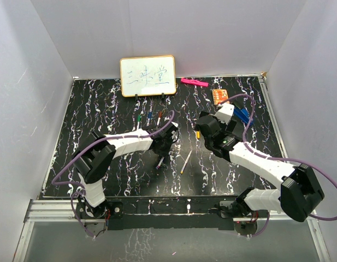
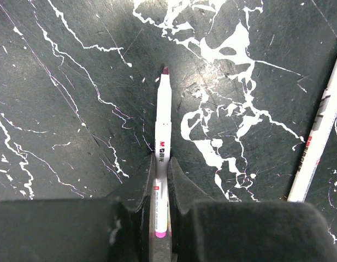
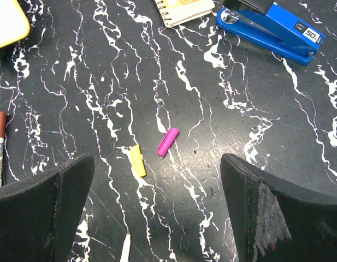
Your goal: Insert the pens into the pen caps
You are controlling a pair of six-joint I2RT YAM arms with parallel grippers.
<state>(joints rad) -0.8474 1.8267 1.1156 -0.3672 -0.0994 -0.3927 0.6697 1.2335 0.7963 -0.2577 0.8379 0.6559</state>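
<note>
Now | left end effector (image 2: 161, 164): closed on a white pen (image 2: 163, 109) near its rear end, centre of bench (image 2: 59, 82) | right end effector (image 3: 156, 169): open above yellow cap (image 3: 138, 161) and magenta cap (image 3: 168, 142), right of centre | handling: pen likely light, stiff, slick, best gripped mid-barrel; caps tiny, may skid.

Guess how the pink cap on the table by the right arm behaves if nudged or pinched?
The pink cap looks short and rounded, lying on its side, so it will probably roll when nudged. It seems tiny and light, likely skidding on the smooth table. The wide-open right fingers may squirt it out unless centred.
</note>
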